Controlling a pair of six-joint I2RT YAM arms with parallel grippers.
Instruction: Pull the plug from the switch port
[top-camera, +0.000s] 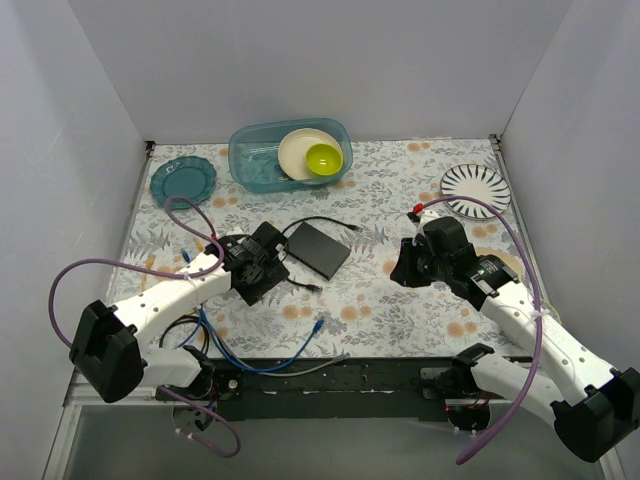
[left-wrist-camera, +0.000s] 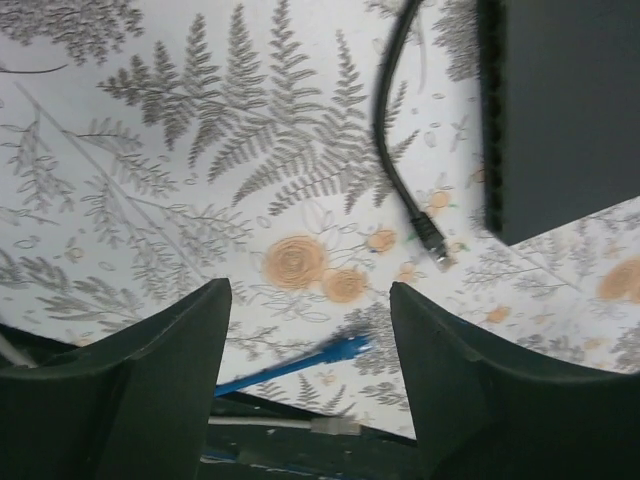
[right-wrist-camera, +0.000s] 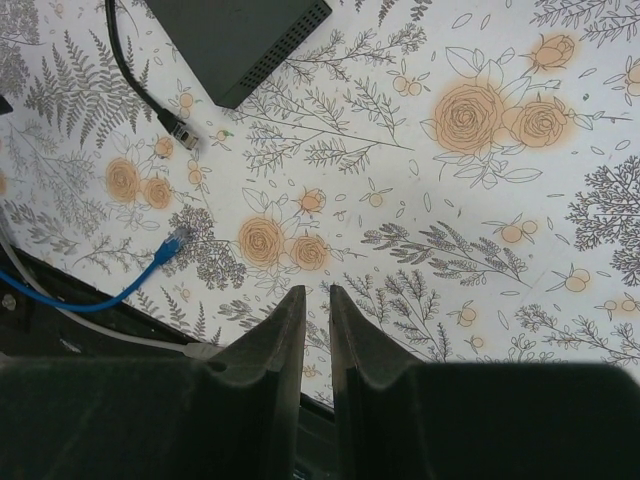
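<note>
Black switch (top-camera: 318, 248) lies flat mid-tabletop (top-camera: 385, 300), a black cable's plug (left-wrist-camera: 432, 243) loose beside its near-left edge, apparently already out; this fits the left claw (left-wrist-camera: 310, 300) hovering spread and empty there, right claw (right-wrist-camera: 317, 295) pinched together, idle, well right.

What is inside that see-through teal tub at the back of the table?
The tub holds a cream dish with a lime-green bowl on top of it. Whatever lies beneath those two is covered, so I cannot tell.
</note>
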